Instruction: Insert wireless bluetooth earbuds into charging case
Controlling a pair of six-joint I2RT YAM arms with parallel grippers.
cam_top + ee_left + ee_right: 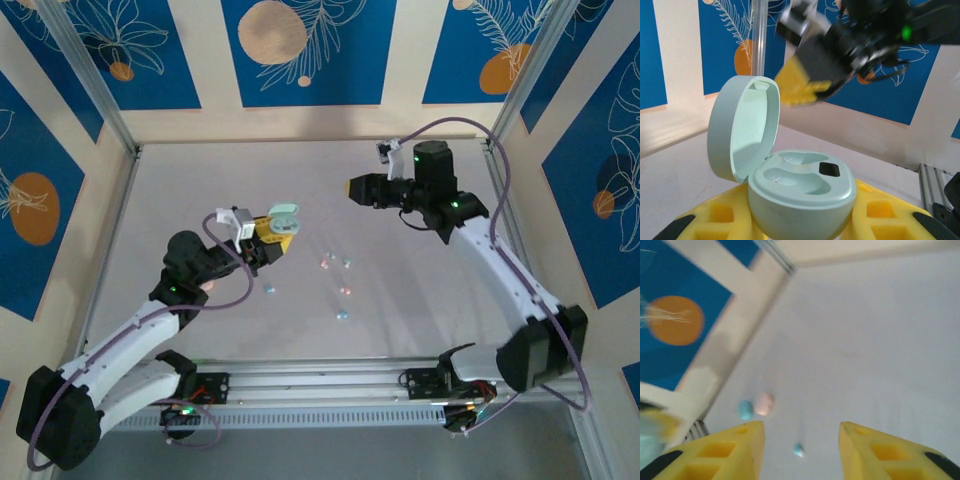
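Several earbuds (342, 313) lie between the left tool (277, 238), pinching an open mint case (286, 214), and the spread right tool (350, 187)

Left arm (130, 340) stretches out high toward the middle, left gripper (279, 230) clamped tight on an open mint case (800, 192). Right arm (500, 270) arches up high, right gripper (352, 187) pointing left, its 2 fingers (735, 450) spread apart.
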